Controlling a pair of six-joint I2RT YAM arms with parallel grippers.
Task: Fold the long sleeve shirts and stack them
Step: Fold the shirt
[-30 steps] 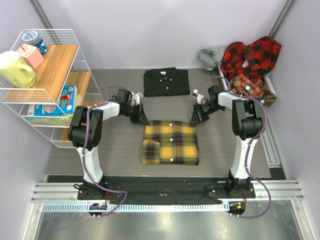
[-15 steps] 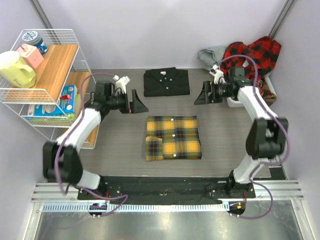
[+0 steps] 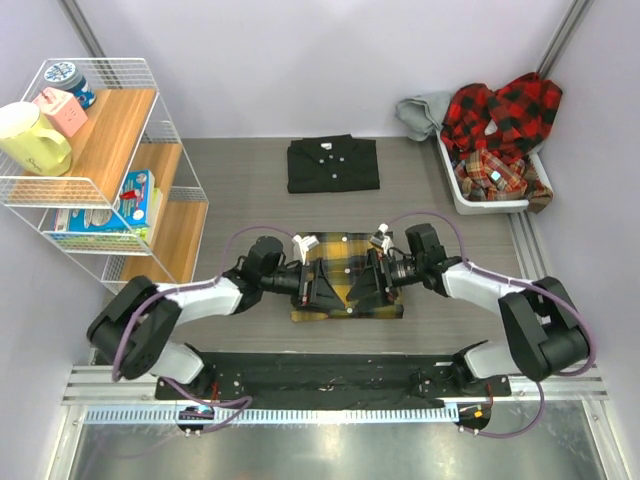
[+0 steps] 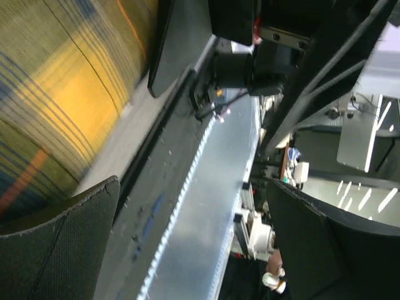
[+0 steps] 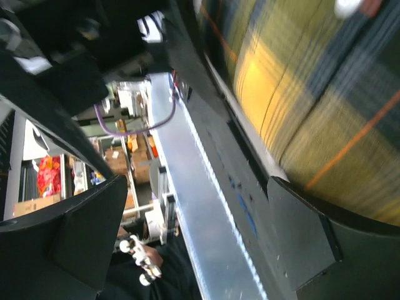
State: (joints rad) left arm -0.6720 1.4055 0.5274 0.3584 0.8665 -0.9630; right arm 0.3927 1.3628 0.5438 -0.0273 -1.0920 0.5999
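Noting both hands low and close together: your left gripper (image 3: 325, 287) and right gripper (image 3: 362, 285) sit almost tip to tip. Both have their jaws spread wide, with nothing between the fingers (image 4: 62, 250) in either wrist view.

Directly beneath both lies the yellow-and-black plaid shirt (image 3: 345, 250), folded to a neat rectangle.

Judgement: you hold the hands open here either to pinch the bundle for lifting or to press the last fold. I cannot tell which.

Well beyond the grippers, away from the bases, the black shirt (image 3: 333, 163) lies folded flat, probably the stack base.

Farther out past the right gripper, the red-and-black plaid shirts (image 3: 500, 115) are heaped unfolded in a white bin (image 3: 478, 205).

A grey table (image 3: 230, 200) lies under everything. A wire shelf (image 3: 100, 150) stands far out on the left gripper's side, and the walls are plain and pale.
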